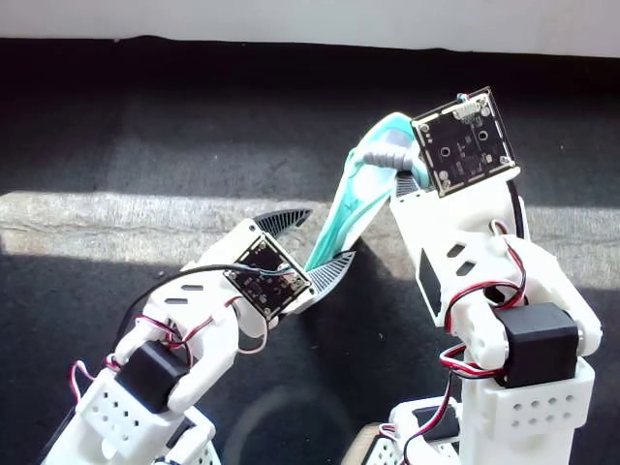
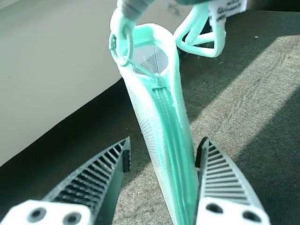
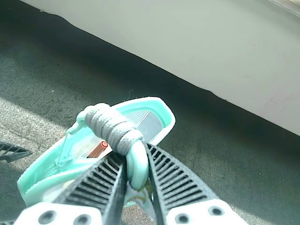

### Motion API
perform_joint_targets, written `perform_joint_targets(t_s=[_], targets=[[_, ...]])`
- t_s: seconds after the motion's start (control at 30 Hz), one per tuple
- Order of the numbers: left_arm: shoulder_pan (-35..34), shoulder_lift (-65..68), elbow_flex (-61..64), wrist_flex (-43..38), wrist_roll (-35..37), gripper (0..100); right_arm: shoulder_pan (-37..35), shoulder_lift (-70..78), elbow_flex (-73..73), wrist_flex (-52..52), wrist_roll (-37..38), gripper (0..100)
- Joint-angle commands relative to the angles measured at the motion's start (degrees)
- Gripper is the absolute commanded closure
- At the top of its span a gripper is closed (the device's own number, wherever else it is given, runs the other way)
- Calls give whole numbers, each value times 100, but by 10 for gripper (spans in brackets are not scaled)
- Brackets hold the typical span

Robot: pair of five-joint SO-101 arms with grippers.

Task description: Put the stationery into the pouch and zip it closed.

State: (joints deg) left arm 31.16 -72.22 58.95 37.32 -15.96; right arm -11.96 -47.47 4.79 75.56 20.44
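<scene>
Pinching the mint loop beside a knotted grey cord, the right gripper is closed tight on it. The left gripper gapes wide, straddling the lower end of the pouch. The mint-green pouch slants from frame centre toward upper right in the high view, zipper running lengthwise, with a mesh window and a reddish pen end inside.

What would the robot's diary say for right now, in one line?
left tool open astride pouch | right tool shut on pouch loop | pouch raised off table
</scene>
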Motion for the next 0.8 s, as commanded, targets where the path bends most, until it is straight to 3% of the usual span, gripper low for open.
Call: perform_joint_targets(t_s=[0.0,0.3,0.6,0.77], targets=[[22,4,13,-360,369,755,22,-57,-22,-110,18,992],[22,13,303,-1222,396,755,22,-48,-22,-110,18,992],[22,22,110,-1327,413,755,22,-40,-22,-110,18,992],[207,391,-4,-1327,413,869,22,-40,-22,-110,18,992]])
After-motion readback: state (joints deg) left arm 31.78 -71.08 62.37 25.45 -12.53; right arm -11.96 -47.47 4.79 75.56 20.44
